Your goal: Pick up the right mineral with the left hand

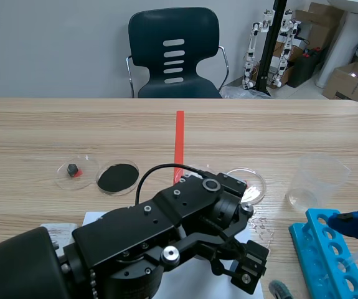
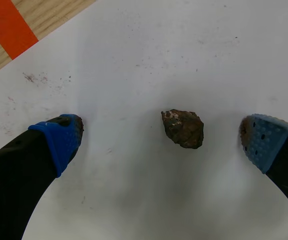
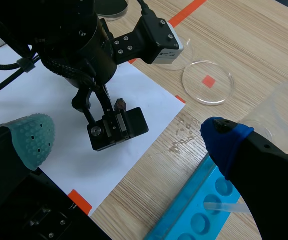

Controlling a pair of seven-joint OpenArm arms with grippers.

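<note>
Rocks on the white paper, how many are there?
1: a brown rock lies on the white paper, between the open fingers of the left gripper. The arm may hide others.

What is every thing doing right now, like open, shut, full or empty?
left gripper, open, fingers either side of the mineral, not touching.
mineral, lying loose on white paper.
right gripper, open, holding nothing.
clear dish, empty.
dark dish, holds black powder.
beaker, upright.
</note>
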